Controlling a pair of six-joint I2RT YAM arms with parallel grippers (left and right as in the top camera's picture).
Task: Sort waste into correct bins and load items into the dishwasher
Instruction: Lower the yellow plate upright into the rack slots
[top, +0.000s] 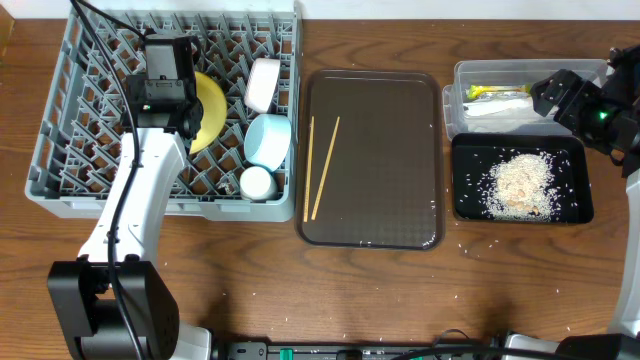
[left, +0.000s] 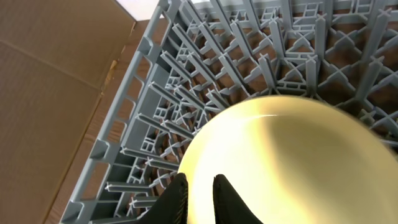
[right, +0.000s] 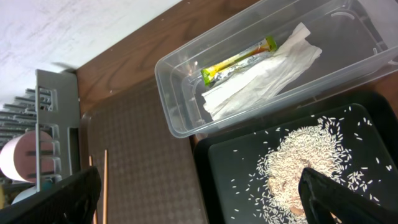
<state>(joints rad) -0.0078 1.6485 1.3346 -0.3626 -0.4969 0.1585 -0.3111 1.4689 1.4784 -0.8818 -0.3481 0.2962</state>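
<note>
brown wood-grain table (top: 240, 270) is seen under everything. a grey dish rack (top: 60, 150) is loaded with a pale yellow plate (left: 292, 168), a light blue bowl (top: 268, 140), a white bowl (top: 262, 84) and a small white cup (top: 257, 183). the left pincer (left: 200, 196) is slightly open at the plate's rim. two chopsticks (top: 322, 165) are left on the brown tray (top: 380, 200). a wrapper (right: 239, 59) and napkin (right: 261, 78) are held in the clear tub (right: 180, 118); rice (right: 298, 162) is heaped in the black tray (right: 217, 199). the right pincer (right: 199, 202) is spread apart.

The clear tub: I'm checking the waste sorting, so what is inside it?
The clear tub holds the snack wrapper and white napkin lying alongside it. The right arm covers the tub's right end in the overhead view.
</note>
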